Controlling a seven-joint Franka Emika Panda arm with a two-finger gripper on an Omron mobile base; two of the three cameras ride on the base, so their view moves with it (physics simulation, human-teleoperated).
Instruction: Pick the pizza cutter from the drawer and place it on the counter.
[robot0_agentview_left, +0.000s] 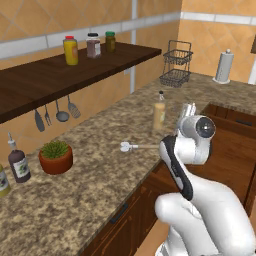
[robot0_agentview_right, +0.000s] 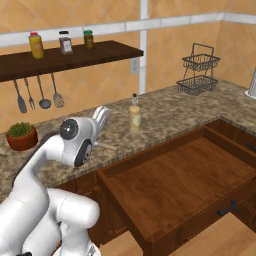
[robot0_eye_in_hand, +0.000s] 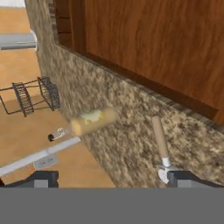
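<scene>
Speckled granite forms the counter (robot0_agentview_left: 100, 165), and in the left base view the pizza cutter (robot0_agentview_left: 131, 146) lies flat on it near the front edge, just beside the gripper (robot0_agentview_left: 187, 111). From the right base view the drawer (robot0_agentview_right: 180, 185) stands fully open and bare. Hand view: fingertips (robot0_eye_in_hand: 186, 178) spread wide, gripping nothing (the cutter judged released), bottle (robot0_eye_in_hand: 89, 121) nearby.

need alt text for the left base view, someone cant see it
A pizza cutter lies flat on the speckled granite counter, its wheel toward a potted plant and its handle toward the white robot arm's hand. A tan bottle stands behind it, and the wooden drawer is pulled open.
</scene>
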